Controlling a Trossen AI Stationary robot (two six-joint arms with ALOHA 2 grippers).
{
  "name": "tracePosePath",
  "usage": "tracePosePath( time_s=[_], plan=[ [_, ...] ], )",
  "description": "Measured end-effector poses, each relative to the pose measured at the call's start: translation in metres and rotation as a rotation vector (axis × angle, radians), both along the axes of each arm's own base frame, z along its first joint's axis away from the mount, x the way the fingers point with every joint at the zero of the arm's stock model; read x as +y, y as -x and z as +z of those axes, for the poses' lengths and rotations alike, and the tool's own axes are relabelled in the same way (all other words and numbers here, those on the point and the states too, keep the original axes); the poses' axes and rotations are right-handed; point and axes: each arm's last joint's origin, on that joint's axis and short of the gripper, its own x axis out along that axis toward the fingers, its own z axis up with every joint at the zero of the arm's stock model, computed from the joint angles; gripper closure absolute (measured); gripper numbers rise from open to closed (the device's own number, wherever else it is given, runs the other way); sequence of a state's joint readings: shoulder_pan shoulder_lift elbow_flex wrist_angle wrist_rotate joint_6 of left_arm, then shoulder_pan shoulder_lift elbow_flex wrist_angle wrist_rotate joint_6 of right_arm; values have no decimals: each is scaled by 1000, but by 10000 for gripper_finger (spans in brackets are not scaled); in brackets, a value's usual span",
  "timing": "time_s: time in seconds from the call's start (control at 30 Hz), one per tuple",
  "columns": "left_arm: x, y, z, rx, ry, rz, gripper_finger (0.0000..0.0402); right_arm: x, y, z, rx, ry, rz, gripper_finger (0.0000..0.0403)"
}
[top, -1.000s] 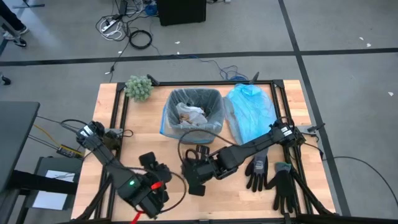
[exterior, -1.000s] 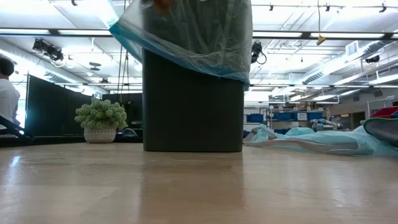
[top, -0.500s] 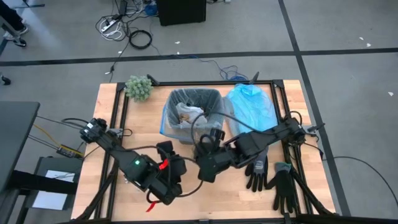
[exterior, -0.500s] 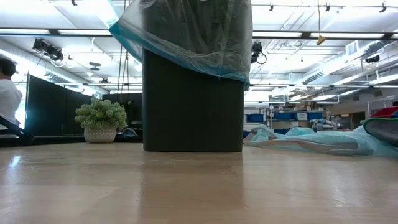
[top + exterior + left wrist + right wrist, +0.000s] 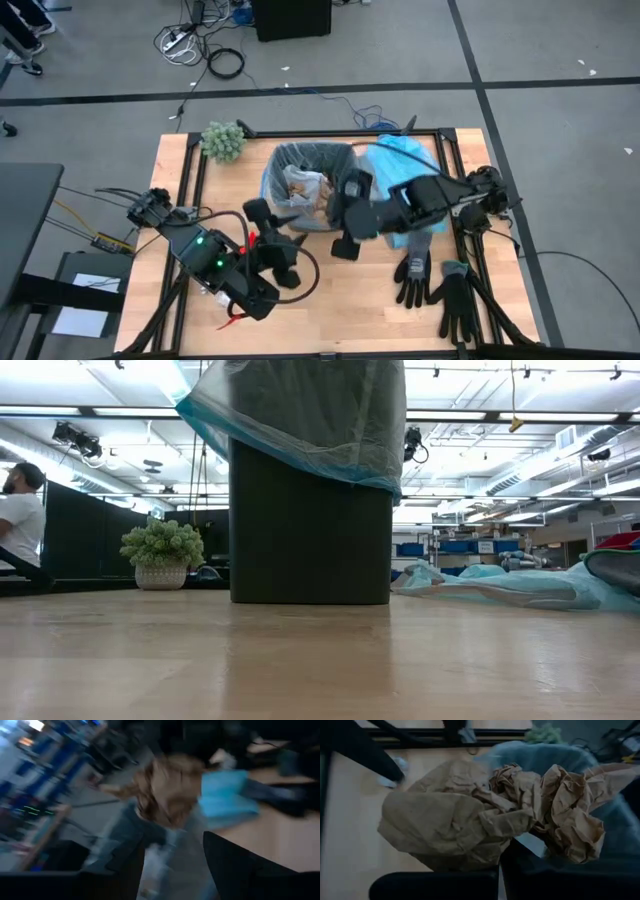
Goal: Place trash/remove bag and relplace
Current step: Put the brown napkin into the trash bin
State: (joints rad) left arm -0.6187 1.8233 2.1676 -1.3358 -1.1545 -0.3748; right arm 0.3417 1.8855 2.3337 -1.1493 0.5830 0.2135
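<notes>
Right wrist view: right pincer [image 5: 497,870] clenched on crumpled brown paper [image 5: 485,815], held above the lined bin [image 5: 310,185] for dropping. Left pincer [image 5: 258,212] beside bin, spread, apparently empty. White trash [image 5: 303,183] already inside bag.

So on your wooden table [image 5: 330,300] there's a fuzzy green clump [image 5: 223,141] sitting at the far left corner, which from table height turns out to be a little plant in a pale pot [image 5: 161,555]. A light-blue plastic bag [image 5: 398,170] is spread out flat just right of the black bin [image 5: 310,525]. Near the front right you've got a pair of black gloves [image 5: 433,283] lying side by side, fingers pointing toward the front edge. Off the table, cables [image 5: 200,45] are coiled on the grey floor, and a person in a white shirt [image 5: 18,525] sits way back on the left.
</notes>
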Motion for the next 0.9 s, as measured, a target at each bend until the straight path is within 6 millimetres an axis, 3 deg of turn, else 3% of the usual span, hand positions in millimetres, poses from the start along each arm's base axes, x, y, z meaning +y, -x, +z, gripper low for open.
tracePosePath(
  time_s=[0.13,0.3,0.47,0.7,0.9],
  plan=[
    [14,-4,12,-69,0,70,191,-29,-5,2,32,47,-4,403],
    [42,-11,31,-114,156,96,193,-68,-12,1,67,16,7,401],
    [58,-12,45,-116,233,61,222,-95,-15,0,87,-38,55,389],
    [68,-12,56,-139,249,18,244,-118,-16,0,100,-35,93,365],
    [77,-24,64,-136,322,-150,243,-126,-16,0,105,-23,116,294]
  ],
)
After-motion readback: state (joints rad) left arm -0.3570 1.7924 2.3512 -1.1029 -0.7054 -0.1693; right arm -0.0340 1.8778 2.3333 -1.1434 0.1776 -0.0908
